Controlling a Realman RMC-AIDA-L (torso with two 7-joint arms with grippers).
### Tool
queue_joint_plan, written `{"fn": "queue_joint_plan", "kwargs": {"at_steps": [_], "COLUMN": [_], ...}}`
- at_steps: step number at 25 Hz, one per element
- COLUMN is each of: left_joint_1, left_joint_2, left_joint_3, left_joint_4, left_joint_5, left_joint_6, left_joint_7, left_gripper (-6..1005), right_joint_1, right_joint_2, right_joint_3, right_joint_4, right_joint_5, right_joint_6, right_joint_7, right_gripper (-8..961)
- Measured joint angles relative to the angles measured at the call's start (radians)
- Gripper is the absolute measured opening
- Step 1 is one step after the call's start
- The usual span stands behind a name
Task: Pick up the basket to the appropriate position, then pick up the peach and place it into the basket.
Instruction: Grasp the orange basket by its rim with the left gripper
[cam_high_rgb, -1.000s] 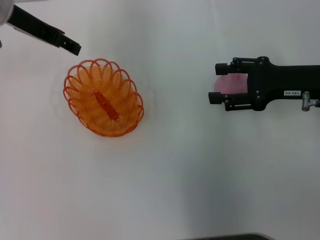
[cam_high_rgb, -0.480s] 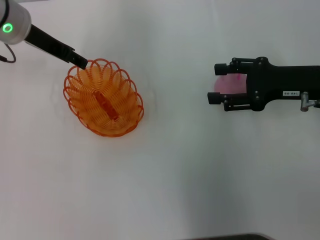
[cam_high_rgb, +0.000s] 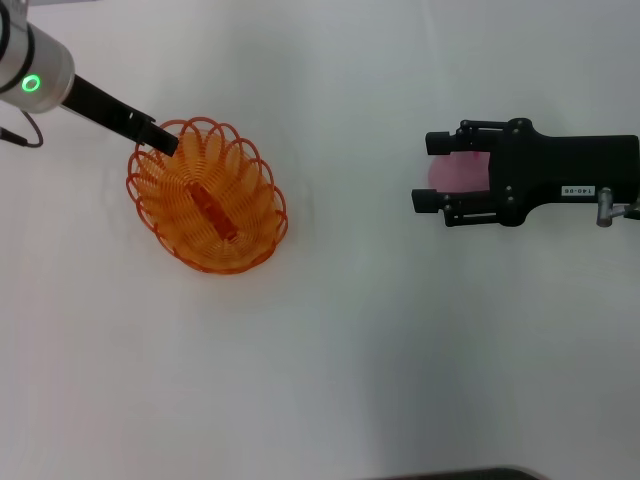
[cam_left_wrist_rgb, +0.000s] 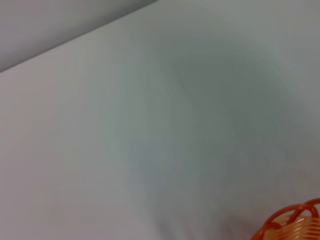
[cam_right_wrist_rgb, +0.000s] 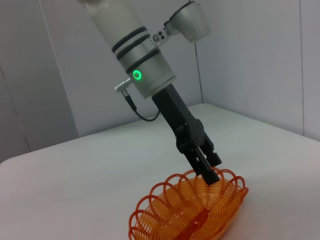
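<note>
The orange openwork basket (cam_high_rgb: 207, 195) lies on the white table at the left. It also shows in the right wrist view (cam_right_wrist_rgb: 190, 215), and a bit of its rim shows in the left wrist view (cam_left_wrist_rgb: 292, 225). My left gripper (cam_high_rgb: 160, 140) reaches down to the basket's far left rim, as the right wrist view (cam_right_wrist_rgb: 209, 172) also shows. The pale pink peach (cam_high_rgb: 458, 170) sits at the right. My right gripper (cam_high_rgb: 428, 172) is open, one finger on each side of the peach, which its body partly hides.
The white table (cam_high_rgb: 350, 330) stretches all around the basket and the peach. A grey wall (cam_right_wrist_rgb: 45, 75) stands behind the table. A dark edge (cam_high_rgb: 460, 474) shows at the table's near side.
My left arm has come in from the far left, and its tip has moved onto the basket's rim. The right gripper has shifted slightly left over the peach.
</note>
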Motion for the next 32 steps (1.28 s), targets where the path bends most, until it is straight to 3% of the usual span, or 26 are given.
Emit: {"fn": "queue_joint_plan", "kwargs": {"at_steps": [24,32], "left_joint_1": [-0.002,-0.002], "left_joint_2": [-0.013,-0.022], "left_joint_3": [0.0,0.002], "left_joint_4": [-0.034,-0.031], "left_joint_5": [0.0,-0.007], "left_joint_6": [-0.034,-0.034], "left_joint_7": [0.017,0.033], "left_gripper": [715,421], "right_joint_1": [0.002,0.008], "right_joint_2": [0.008,0.009], "right_joint_3": [0.0,-0.008], "right_joint_4": [0.0,0.002], "right_joint_5": [-0.002,-0.002], "right_joint_6": [0.013,0.026], "right_joint_7": [-0.007,-0.008], "right_gripper": [819,820]}}
